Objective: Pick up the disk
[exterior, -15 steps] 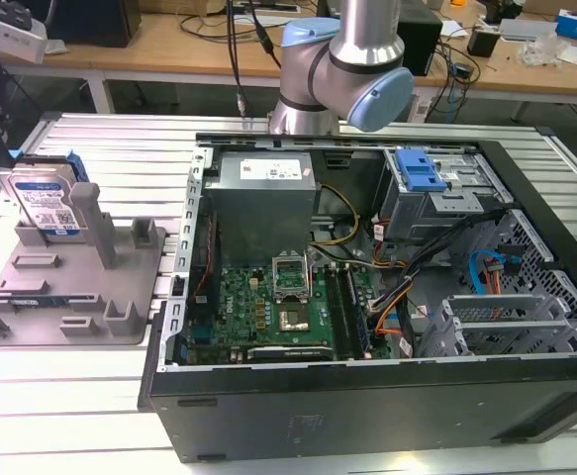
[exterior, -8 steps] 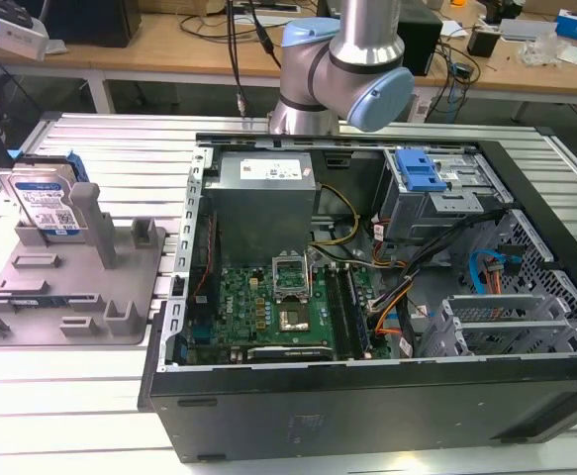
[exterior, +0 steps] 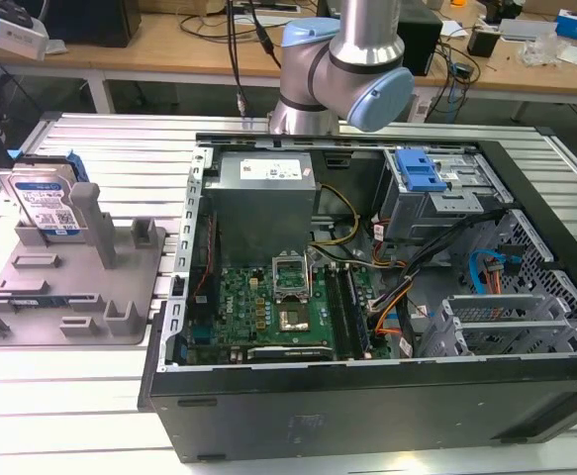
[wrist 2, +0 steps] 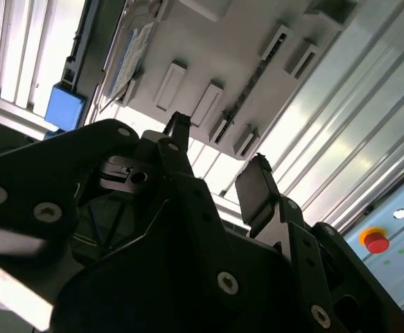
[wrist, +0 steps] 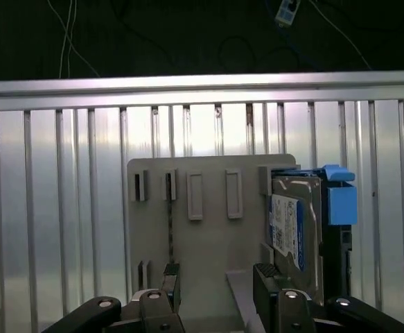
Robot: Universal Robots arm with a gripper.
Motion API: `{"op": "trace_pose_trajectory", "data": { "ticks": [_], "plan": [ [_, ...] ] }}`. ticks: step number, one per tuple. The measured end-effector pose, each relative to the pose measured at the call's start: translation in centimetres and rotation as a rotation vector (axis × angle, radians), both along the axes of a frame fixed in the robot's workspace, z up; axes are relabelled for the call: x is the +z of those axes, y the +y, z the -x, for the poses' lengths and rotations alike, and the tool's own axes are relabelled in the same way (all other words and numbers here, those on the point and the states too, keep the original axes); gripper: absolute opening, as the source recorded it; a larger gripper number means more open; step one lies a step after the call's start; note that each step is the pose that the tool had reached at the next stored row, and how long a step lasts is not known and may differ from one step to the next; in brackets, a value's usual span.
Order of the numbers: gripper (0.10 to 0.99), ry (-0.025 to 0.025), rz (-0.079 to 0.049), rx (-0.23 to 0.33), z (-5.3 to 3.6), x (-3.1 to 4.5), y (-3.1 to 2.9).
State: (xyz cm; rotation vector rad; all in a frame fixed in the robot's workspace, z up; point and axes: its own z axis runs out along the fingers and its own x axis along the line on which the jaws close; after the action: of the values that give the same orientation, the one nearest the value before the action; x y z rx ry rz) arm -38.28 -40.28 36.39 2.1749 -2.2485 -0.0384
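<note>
The disk [exterior: 46, 203] stands on edge in the grey slotted holder tray [exterior: 70, 297] at the exterior view's left. It is silver with a blue-and-white label and blue side rails. In the first wrist view the disk [wrist: 299, 229] sits at one side of the tray [wrist: 208, 236], some way beyond my gripper [wrist: 219, 286]. The gripper is open and there is nothing between its black fingers [wrist: 267, 288]. The second wrist view shows the gripper [wrist 2: 219, 159] open the same way, with the disk [wrist 2: 129, 55] and tray [wrist 2: 208, 41] further off.
An open computer case [exterior: 367, 396] takes up the middle and right of the ribbed metal table [exterior: 100, 139], with a grey power supply box [exterior: 263, 183] inside. The arm [exterior: 342, 59] rises behind the case. A red button [wrist 2: 376, 241] sits at the table's edge.
</note>
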Motion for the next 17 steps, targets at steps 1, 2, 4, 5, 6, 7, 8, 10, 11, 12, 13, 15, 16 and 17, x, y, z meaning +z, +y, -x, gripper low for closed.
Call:
{"op": "trace_pose_trajectory", "data": {
  "ticks": [1,2,4,5,6,7,8,10,11,12,13,15,16,17],
  "plan": [
    [0.541,0.0000,0.001,0.000,0.44,0.00,0.32],
    [0.541,0.0000,0.005,0.000,0.85,-0.01,0.69],
    [0.541,0.0001,0.009,0.001,1.18,0.00,1.19],
    [0.541,0.0001,0.011,0.002,1.36,-0.01,1.63],
    [0.541,0.0000,0.013,0.004,1.44,-0.02,1.98],
    [0.541,-0.0001,0.015,0.007,1.50,-0.03,2.33],
    [0.541,-0.0001,0.016,0.009,1.54,-0.04,2.63],
    [0.541,0.0000,0.018,0.017,1.60,-0.04,3.29],
    [0.541,-0.0001,0.019,0.021,1.61,-0.05,3.56],
    [0.541,-0.0002,0.020,0.027,1.62,-0.06,3.91],
    [0.541,-0.0003,0.021,0.032,1.62,-0.06,4.16],
    [0.541,-0.0003,0.024,0.044,1.63,-0.07,4.93],
    [0.541,-0.0004,0.026,0.047,1.65,-0.08,5.25],
    [0.541,-0.0013,0.027,0.050,1.71,-0.10,5.68]
  ]
}}
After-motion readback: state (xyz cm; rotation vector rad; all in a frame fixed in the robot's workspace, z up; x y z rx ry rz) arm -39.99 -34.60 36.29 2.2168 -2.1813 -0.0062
